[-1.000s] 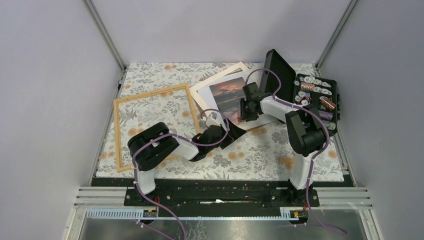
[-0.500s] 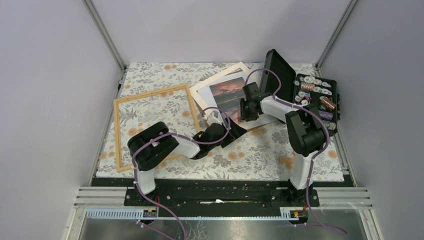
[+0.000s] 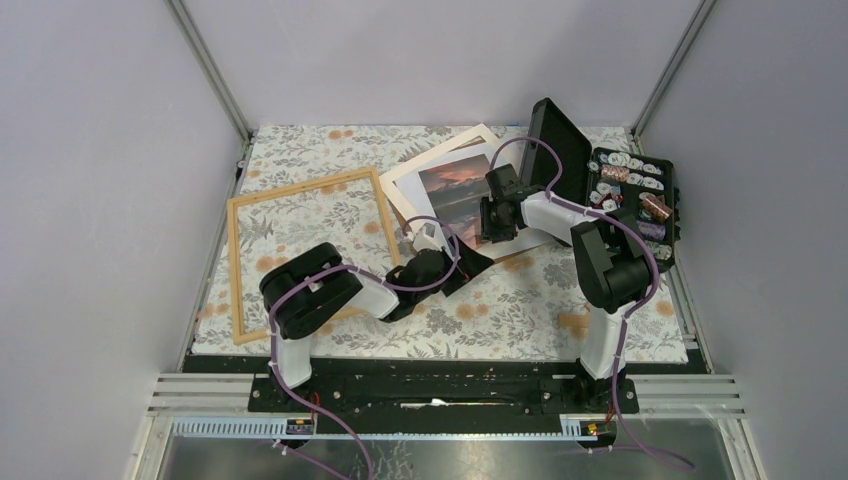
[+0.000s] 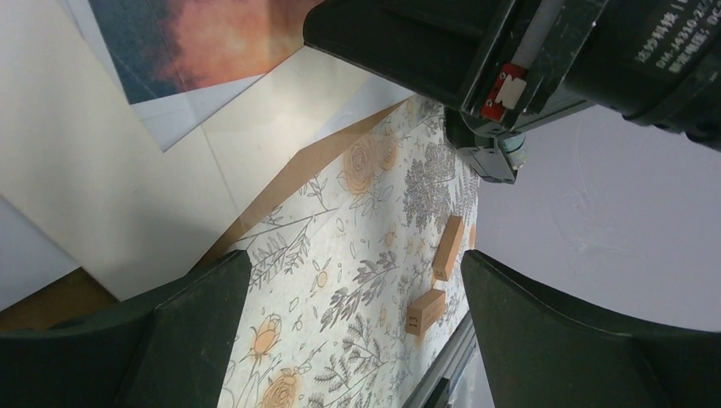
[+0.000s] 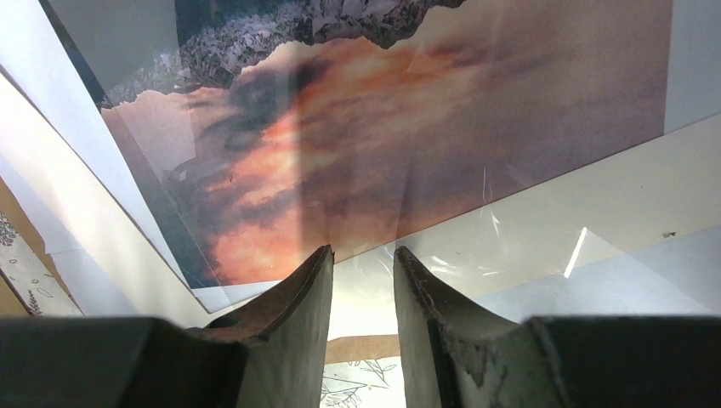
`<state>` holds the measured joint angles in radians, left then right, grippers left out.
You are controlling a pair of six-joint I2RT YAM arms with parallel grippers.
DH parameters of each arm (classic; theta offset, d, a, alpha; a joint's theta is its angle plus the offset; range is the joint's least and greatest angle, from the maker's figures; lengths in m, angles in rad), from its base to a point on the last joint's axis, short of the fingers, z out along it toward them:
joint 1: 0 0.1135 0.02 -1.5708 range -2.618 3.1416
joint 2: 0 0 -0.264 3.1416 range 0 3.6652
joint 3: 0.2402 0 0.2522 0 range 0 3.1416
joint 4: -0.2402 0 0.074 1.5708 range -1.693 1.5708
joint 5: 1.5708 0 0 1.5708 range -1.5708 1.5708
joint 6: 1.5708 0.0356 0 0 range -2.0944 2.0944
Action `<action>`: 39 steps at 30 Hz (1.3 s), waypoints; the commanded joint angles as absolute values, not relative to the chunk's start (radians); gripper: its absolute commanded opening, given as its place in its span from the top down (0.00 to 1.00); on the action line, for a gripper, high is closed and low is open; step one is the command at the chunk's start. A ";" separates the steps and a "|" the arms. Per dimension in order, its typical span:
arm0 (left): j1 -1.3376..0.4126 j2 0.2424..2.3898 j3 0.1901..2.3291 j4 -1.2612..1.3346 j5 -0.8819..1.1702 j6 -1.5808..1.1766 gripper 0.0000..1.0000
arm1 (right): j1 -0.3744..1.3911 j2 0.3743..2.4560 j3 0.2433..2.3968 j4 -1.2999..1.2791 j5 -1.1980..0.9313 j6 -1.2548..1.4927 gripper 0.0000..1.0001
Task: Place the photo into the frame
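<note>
Left arm stretched low toward the right and centre, left gripper with fingers spread wide; right arm bent leftward, right gripper angled down, fingers nearly together, narrow gap showing.

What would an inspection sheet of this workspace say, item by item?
Surface: floral cloth, flat.
Job's things: photo lies under the cream mat, outside the frame; the frame lies flat, only cloth inside.
Clutter: brown board under the mat; open black case holding small parts; two wooden blocks.
Tools: left tool wide open beside the mat; right tool narrowly open above the photo's edge, nothing between its fingers.
Cables: purple cables looped along both arms.
Surroundings: grey walls, nothing else seen.
</note>
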<state>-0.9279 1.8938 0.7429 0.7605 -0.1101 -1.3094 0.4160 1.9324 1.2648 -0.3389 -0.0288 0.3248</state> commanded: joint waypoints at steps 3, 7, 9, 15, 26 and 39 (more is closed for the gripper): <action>-0.922 1.898 0.663 1.095 -0.080 -1.279 0.01 | 0.414 1.946 1.243 -0.344 -0.081 0.322 0.61; -0.913 1.930 0.680 1.101 -0.058 -1.307 0.01 | 0.414 1.945 1.243 -0.344 -0.081 0.320 0.61; -0.911 1.918 0.704 0.993 -0.068 -1.305 0.01 | 0.414 1.946 1.244 -0.344 -0.082 0.320 0.61; -0.925 1.843 0.771 0.628 -0.159 -1.283 0.01 | 0.414 1.952 1.249 -0.342 -0.096 0.322 0.61; -0.934 1.921 0.833 0.593 -0.159 -1.306 0.01 | 0.414 1.957 1.245 -0.341 -0.095 0.321 0.61; -0.923 1.952 0.706 1.147 -0.087 -1.289 0.01 | 0.413 1.952 1.241 -0.341 -0.095 0.320 0.61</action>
